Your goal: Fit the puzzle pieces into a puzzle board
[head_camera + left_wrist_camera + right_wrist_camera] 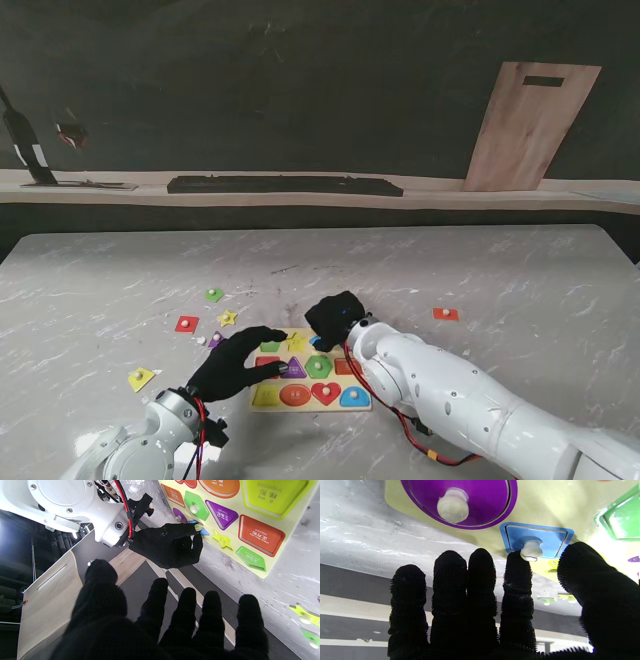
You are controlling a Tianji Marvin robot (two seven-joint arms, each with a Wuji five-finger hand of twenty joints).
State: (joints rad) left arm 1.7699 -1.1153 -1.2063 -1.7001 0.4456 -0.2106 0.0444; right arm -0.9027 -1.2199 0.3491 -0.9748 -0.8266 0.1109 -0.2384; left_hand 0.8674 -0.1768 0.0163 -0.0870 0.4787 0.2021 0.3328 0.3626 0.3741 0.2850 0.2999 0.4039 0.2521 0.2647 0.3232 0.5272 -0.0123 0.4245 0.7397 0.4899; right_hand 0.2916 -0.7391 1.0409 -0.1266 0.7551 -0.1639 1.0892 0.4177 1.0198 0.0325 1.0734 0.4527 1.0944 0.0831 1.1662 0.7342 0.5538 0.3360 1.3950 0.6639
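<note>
- Puzzle board (262,398): flat on the marble table (520,290), near the edge closest to me, centre of the stand view. Long axis set left to right, slightly skewed.
- Seated in the board, per the stand view: green hexagon (319,366), red heart (325,392), blue half-round piece (354,397).
- Blue square piece (536,540): at the far edge of the board, beside the purple round piece (460,502). Edges slanted to the board edges; white knob facing up off the board. Fully seated or not: cannot tell.
- Right hand (335,317): over the far right corner of the board, palm down. Forefinger tip (518,562) touching the white knob of the blue square, thumb (580,562) just beside it on the other side; remaining three fingers pressed together. Firm pinch on the knob: cannot tell.
- Left hand (235,365): over the left end of the board, fingers spread and pointing toward the right hand, holding nothing.
- Loose pieces left of the board: green piece (214,294), yellow star (228,318), red square (187,323), small purple piece (215,340), yellow piece (141,378).
- Orange piece (445,313): alone on the table, well apart to the right of the board.
- Wooden cutting board (525,125): leaning upright against the dark back wall, far right.
</note>
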